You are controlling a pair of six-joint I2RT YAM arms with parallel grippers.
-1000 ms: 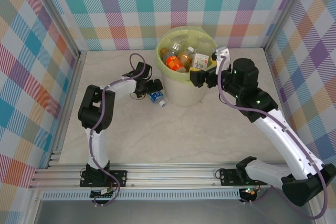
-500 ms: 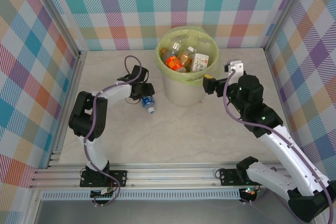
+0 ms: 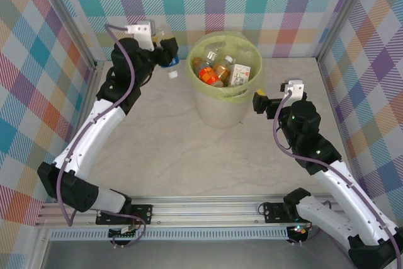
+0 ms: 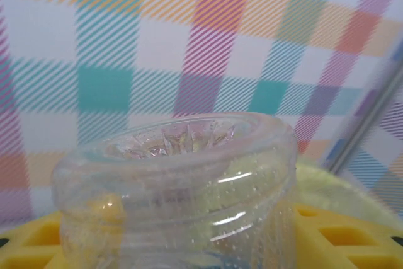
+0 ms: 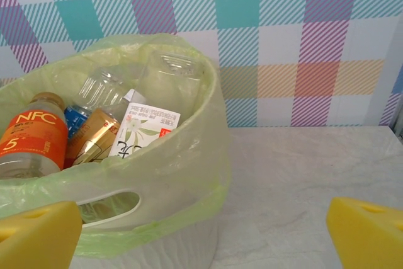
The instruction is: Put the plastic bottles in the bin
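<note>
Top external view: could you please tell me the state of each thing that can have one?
left pincer, shut on the blue-labelled bottle.
blue-labelled bottle, held in the air beside the bin, not yet inside.
right pincer, open and empty.
bin, upright, partly filled with bottles.

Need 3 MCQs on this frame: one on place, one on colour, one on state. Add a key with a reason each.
1. Where is the blue-label bottle? A) on the table B) in the left end effector, raised left of the bin C) inside the bin
2. Colour of the bin liner? A) black B) yellow-green C) red
3. The right end effector is: A) open, empty B) shut on a bottle C) gripping the bin rim
Key: 1 B, top view shows it held aloft; 2 B, bag folded over the rim; 3 A, yellow fingertips wide apart, nothing between.
</note>
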